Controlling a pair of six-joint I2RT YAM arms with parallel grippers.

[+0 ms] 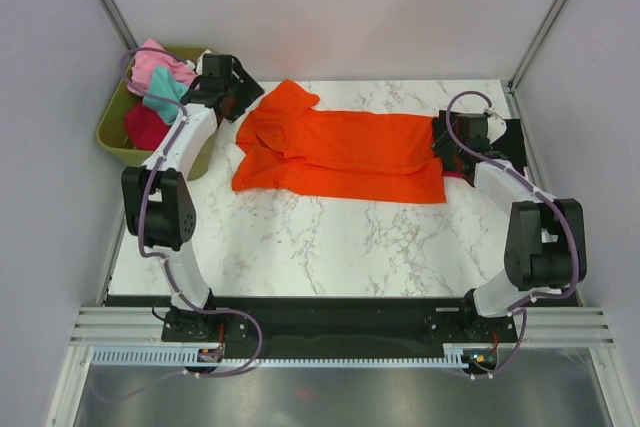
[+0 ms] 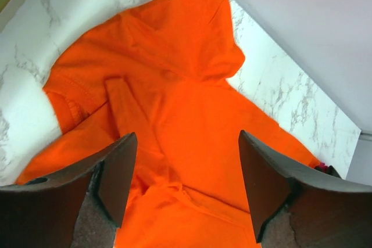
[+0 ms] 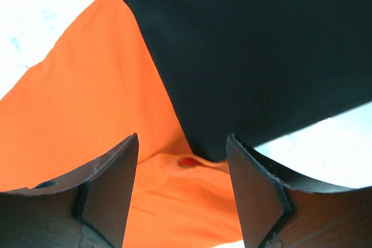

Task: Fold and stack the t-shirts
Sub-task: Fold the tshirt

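Status: large bright orange cotton t-shirt (image 1: 350, 152) lies as 1 long band across the far half of the white marble-pattern table (image 1: 330, 237), collar and sleeves to the left, hem to the right. Collar end is rumpled, with 1 sleeve lapped over the body. The rest is fairly flat.

Left gripper (image 2: 186, 143) hovers over the collar end with its jaws apart and nothing between them. Right gripper (image 3: 181, 143) is over the hem end, also spread and empty.

Flat black cloth shirt (image 3: 261, 45) sits right at the hem, meeting the orange edge. Can't tell which layer is on top. A sliver of dark red cloth (image 1: 455, 175) shows at the hem's near corner.

Olive-green plastic bin (image 1: 110, 137) at far left holds the pink (image 1: 155, 62), teal (image 1: 165, 97) and crimson (image 1: 145, 127) shirts, unfolded.

My read: mid-fold on a later shirt of the pile. The lengthwise fold looks done and the crosswise fold is not yet made.

Next move needs:
- both grippers down onto the cloth, each pinching an edge of the band
- right jaws taking the orange hem only, without snagging the black
- collar end smoothed first, or the fold locks in the wrinkles
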